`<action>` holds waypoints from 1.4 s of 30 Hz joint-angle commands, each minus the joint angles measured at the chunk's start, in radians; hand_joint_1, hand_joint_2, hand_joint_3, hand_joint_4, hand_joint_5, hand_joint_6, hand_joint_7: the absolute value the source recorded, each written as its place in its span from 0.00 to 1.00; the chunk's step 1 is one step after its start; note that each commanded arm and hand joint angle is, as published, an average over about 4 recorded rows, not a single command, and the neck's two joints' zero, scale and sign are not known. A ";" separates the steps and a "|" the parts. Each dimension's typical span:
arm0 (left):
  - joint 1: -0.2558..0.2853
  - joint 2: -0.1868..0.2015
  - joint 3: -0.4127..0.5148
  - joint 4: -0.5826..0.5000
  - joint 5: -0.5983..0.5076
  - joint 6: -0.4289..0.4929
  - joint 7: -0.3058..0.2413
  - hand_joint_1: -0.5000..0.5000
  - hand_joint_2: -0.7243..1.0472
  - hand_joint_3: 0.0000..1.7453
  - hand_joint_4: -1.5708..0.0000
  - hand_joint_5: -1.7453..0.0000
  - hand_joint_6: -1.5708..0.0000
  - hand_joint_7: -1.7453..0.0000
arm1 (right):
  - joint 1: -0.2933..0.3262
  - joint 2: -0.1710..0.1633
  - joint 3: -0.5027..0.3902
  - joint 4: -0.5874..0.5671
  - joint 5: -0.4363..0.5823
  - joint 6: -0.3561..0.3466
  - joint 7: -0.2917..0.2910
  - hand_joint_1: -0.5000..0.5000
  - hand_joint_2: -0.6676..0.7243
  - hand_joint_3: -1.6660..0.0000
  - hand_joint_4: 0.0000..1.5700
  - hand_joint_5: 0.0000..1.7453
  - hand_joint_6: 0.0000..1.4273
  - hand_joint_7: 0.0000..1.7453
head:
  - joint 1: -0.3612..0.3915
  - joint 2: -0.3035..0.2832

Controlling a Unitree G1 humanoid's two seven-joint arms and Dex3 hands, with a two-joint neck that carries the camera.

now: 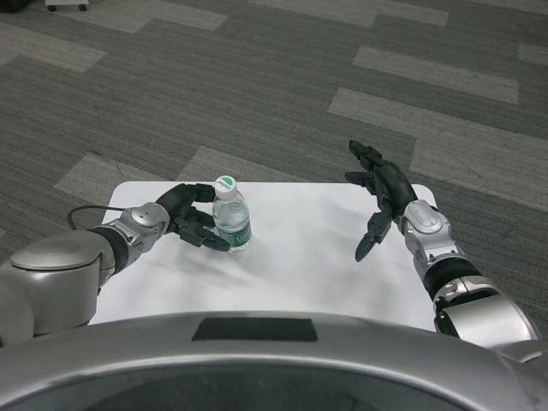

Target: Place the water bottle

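The clear water bottle [233, 221] with a green-and-white cap stands upright on the white table [300, 257], left of centre. My left hand [190, 220] lies just left of it. The fingers are spread in a wide curve, and their tips reach the bottle's left edge without wrapping it. Over the table's right side my right hand [381, 197] hovers with its fingers apart and pointing down, holding nothing.
The small table has its far edge just behind the bottle and its right edge under my right forearm. A thin black cable [86, 211] loops off the left arm. Grey patterned carpet surrounds the table.
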 commanded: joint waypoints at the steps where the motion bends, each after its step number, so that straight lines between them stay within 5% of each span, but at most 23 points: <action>1: 0.010 0.014 0.003 0.003 -0.008 0.009 -0.002 1.00 0.38 0.05 0.93 0.74 0.81 1.00 | -0.021 -0.007 0.000 -0.002 0.006 -0.001 -0.002 0.38 0.95 0.92 0.00 0.50 0.00 0.00 | 0.000 0.001; 3: 0.011 0.014 0.003 0.003 -0.015 0.012 -0.003 1.00 0.30 0.05 0.96 0.76 0.83 1.00 | -0.021 -0.007 0.000 -0.002 0.006 -0.001 -0.003 0.38 0.95 0.93 0.00 0.50 0.00 0.00 | 0.000 0.001; 15: 0.019 0.022 0.006 0.039 -0.078 0.013 -0.004 1.00 0.25 0.05 1.00 1.00 0.93 1.00 | -0.021 -0.007 0.001 0.000 0.006 -0.001 -0.004 0.38 0.95 0.90 0.00 0.50 0.00 0.00 | 0.006 0.014; 27: 0.054 0.050 0.067 0.077 -0.191 -0.041 -0.017 1.00 0.30 0.05 1.00 1.00 0.93 1.00 | -0.021 -0.007 0.002 0.003 0.006 -0.001 -0.004 0.36 0.95 0.95 0.00 0.49 0.00 0.00 | 0.020 0.039; 42: 0.146 0.096 0.289 0.044 -0.193 -0.277 -0.081 1.00 0.25 0.05 1.00 1.00 0.91 1.00 | -0.021 -0.007 0.003 0.007 0.006 -0.001 -0.004 0.38 0.95 0.90 0.00 0.50 0.00 0.00 | 0.035 0.141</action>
